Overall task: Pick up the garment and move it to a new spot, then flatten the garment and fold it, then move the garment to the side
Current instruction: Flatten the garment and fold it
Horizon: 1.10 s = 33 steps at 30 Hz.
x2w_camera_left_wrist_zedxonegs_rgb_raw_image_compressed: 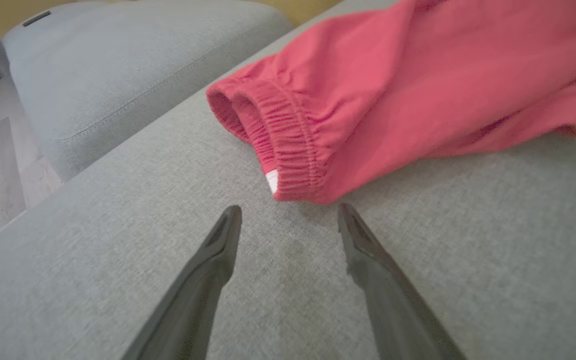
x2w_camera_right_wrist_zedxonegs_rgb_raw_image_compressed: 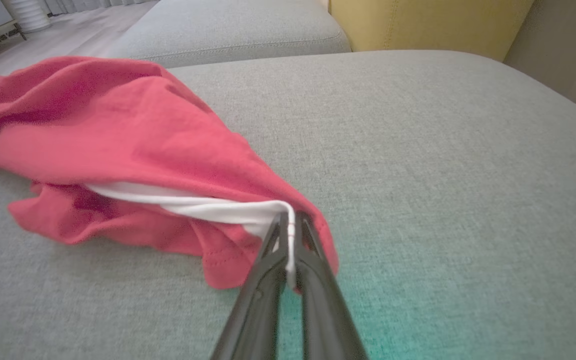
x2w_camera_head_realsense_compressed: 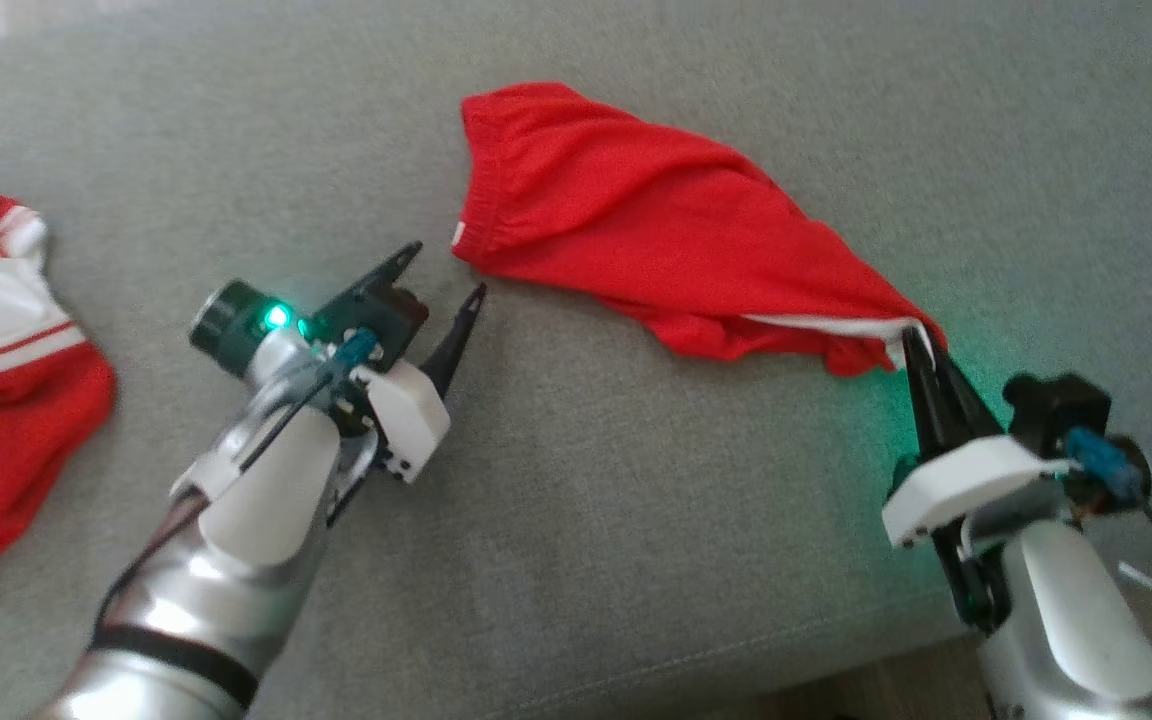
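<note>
Two claws bracket the red garment (x2w_camera_head_realsense_compressed: 656,220), one at each end of it. The left claw (x2w_camera_head_realsense_compressed: 448,268) has its dark fingers spread wide and holds nothing, with the tips low over the grey sofa seat (x2w_camera_head_realsense_compressed: 636,560). In the left wrist view the elastic waistband (x2w_camera_left_wrist_zedxonegs_rgb_raw_image_compressed: 293,150) lies straight ahead at 12 o'clock. Its nearest corner, the one with the small white label (x2w_camera_left_wrist_zedxonegs_rgb_raw_image_compressed: 271,181), sits just beyond the fingertips and roughly centred between them, touching neither. In the head view that corner is just beside the claw at about 2 o'clock. The right claw (x2w_camera_head_realsense_compressed: 911,340) is pinched tight on the far end, gripping the white-trimmed hem (x2w_camera_right_wrist_zedxonegs_rgb_raw_image_compressed: 228,210), and the cloth tents up toward that grip. Seen from the head, the garment's long axis runs from 10 o'clock at the waistband to 4 o'clock at the hem. The waistband end points at the left claw, and its gathered edge runs nearly 12 to 6. The left arm is clearly nearer that free end, so the next move probably needs only a short reach forward onto the corner. A second red-and-white garment (x2w_camera_head_realsense_compressed: 6,400) lies well apart at 9 o'clock.
</note>
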Tool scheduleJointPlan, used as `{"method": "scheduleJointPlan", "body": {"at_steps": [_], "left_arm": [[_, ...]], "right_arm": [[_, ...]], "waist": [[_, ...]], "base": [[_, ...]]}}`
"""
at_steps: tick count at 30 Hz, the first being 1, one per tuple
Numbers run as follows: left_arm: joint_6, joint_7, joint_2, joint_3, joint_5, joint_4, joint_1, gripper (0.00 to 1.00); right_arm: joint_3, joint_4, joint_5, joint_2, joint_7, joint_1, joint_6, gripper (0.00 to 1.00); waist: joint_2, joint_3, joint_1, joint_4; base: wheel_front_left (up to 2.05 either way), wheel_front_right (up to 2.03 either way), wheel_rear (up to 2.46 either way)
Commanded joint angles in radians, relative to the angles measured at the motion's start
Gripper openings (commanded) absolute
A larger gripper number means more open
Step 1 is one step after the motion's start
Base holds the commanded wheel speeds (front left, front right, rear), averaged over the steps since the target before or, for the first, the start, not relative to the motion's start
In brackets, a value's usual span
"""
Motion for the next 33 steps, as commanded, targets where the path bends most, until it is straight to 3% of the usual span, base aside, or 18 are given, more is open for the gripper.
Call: {"method": "scheduleJointPlan", "body": {"at_steps": [1,5,15,31,32,33], "left_arm": [[-0.005,-0.006,0.033,0.005,0.016,0.000,-0.057,1.00],[-0.005,-0.006,0.042,-0.037,0.027,0.032,-0.115,1.00],[0.026,-0.006,0.050,-0.023,-0.012,-0.070,-0.132,1.00],[0.008,-0.006,0.053,-0.035,-0.063,-0.064,-0.134,0.99],[0.005,-0.006,0.051,-0.039,-0.070,-0.053,-0.134,0.36],[0.003,-0.006,0.049,-0.042,-0.079,-0.044,-0.135,0.00]], "right_arm": [[0.028,-0.037,0.011,0.003,-0.003,-0.039,-0.001,0.00],[0.034,-0.038,0.015,0.006,-0.008,-0.058,-0.001,0.00],[0.031,-0.026,0.016,0.009,-0.018,-0.076,-0.001,0.00],[0.044,-0.013,0.019,0.010,-0.026,-0.092,-0.001,0.00],[0.043,-0.012,0.019,0.010,-0.028,-0.093,-0.001,0.00],[0.043,-0.011,0.020,0.010,-0.030,-0.094,-0.001,0.00]], "waist": [[0.0000,0.033,-0.0001,-0.024],[0.0000,0.058,-0.0001,-0.035],[0.0000,0.071,-0.0001,-0.034],[0.0000,0.067,-0.0001,-0.039],[0.0000,0.066,-0.0001,-0.040],[0.0000,0.064,-0.0001,-0.041]], "base": [[0.00,0.00,0.00],[0.00,0.00,0.00],[0.00,0.00,0.00],[0.00,0.00,0.00],[0.00,0.00,0.00],[0.00,0.00,0.00]]}}
